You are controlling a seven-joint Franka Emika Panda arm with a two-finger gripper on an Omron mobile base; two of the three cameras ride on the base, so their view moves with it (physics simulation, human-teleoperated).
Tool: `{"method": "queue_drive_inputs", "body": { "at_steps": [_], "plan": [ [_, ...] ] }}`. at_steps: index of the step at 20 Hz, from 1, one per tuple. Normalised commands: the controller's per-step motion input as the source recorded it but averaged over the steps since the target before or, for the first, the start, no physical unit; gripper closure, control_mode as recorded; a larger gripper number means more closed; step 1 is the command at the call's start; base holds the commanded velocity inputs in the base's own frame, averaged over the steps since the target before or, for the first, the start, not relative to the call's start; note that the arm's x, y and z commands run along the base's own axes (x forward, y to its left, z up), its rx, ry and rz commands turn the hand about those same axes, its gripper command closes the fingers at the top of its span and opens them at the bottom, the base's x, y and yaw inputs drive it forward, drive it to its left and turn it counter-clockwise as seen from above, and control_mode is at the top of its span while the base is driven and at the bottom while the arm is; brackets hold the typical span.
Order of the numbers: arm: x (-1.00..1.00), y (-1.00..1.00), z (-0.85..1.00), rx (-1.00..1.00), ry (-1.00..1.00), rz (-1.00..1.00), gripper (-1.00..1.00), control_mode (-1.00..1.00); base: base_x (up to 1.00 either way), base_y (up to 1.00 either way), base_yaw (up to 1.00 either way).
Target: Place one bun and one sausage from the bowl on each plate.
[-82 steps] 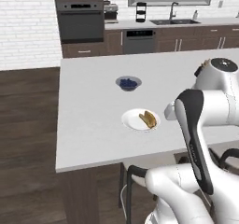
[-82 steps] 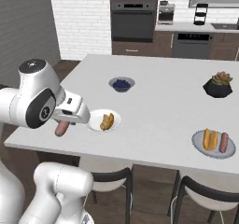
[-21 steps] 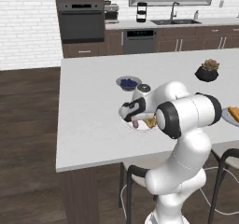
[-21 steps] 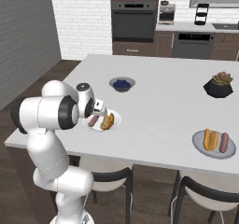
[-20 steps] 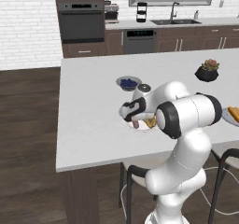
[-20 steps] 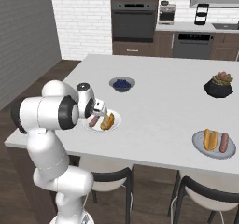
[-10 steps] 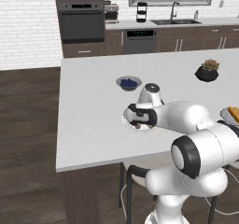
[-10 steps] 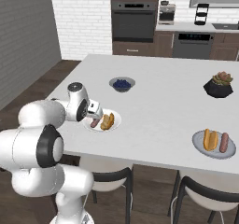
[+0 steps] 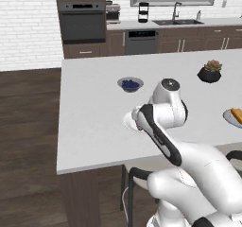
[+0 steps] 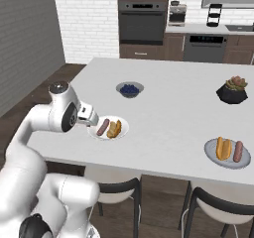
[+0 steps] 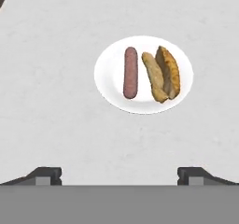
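A white plate [image 11: 140, 104] lies on the pale counter with a reddish sausage [image 11: 130, 72] on its left half and a split golden bun [image 11: 163, 73] on its right half. My gripper [image 11: 120, 176] hangs above the counter just short of this plate, open, with nothing between its fingertips [image 11: 44, 174]. In the right base view the gripper [image 10: 94, 119] is at the left rim of the white plate [image 10: 108, 137]. A grey plate [image 10: 225, 163] at the front right carries a bun [image 10: 223, 148] and a sausage [image 10: 238, 151]. The bowl is behind the white plate.
A small grey bowl of blueberries [image 10: 130, 89] stands behind the white plate. A black pot with a succulent [image 10: 232, 90] stands at the far right. Dark chairs [image 10: 119, 187] are tucked under the counter's front edge. In the left base view my arm covers most of the white plate [image 9: 127, 123].
The gripper has opened and left the sausage on the white plate beside the bun. The hand has drawn back from over the plate towards its near rim, and the arm has folded.
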Motion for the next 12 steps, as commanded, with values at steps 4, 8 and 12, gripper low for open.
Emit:
{"method": "queue_drive_inputs", "body": {
  "at_steps": [4, 8, 12],
  "plan": [
    [-1.00, -0.10, 0.82, 0.00, -0.02, 0.00, -1.00, -1.00, 0.00, 0.00, 0.00],
    [-0.99, -0.11, 0.75, 0.00, 0.00, 0.00, -1.00, -1.00, 0.00, 0.00, 0.00],
    [-0.97, -0.19, 0.65, 0.00, -0.01, 0.00, -1.00, -1.00, 0.00, 0.00, 0.00]
  ]
}}
